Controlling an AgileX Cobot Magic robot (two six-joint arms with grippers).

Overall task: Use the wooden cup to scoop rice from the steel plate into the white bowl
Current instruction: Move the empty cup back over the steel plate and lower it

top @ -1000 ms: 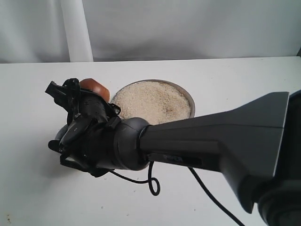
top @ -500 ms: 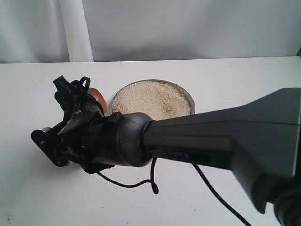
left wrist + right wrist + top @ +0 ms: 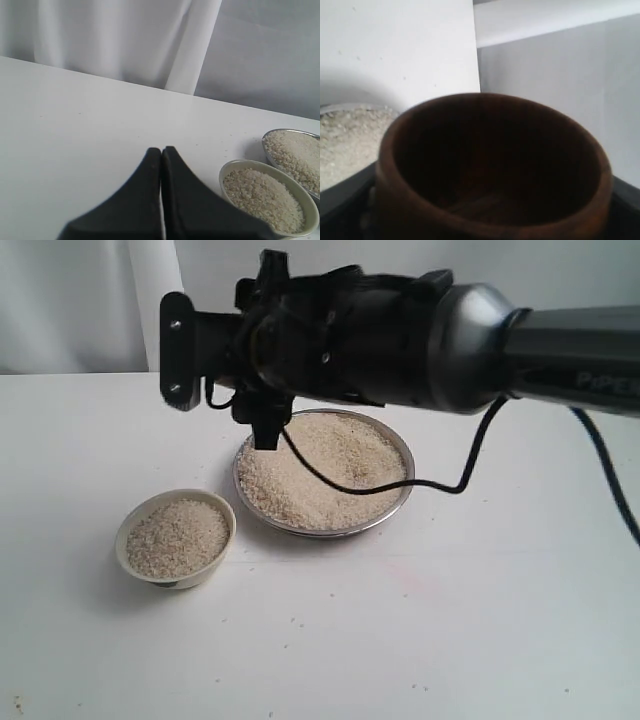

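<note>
1. Nearest, off to one side, the left gripper (image 3: 161, 167) sits well above the table (image 3: 75, 125), jaws pressed together, holding nothing.
2. Just ahead of it stands the bowl (image 3: 172, 578), near the plate (image 3: 335, 531) with a sliver of table between them. Rice (image 3: 178, 536) fills the bowl nearly to the rim, so a good share of the job looks done.
3. The plate behind it carries a broad heap, leaving plenty to scoop if more is wanted.
4. Above the plate's far left edge hangs the right gripper (image 3: 492, 215), jaws spread wide and clamped on the cup (image 3: 492, 165).
5. The cup looks empty: a dark inside, no grains showing. I'd guess the arm is between scoops, with either another dip into the plate or a finish to come.
</note>
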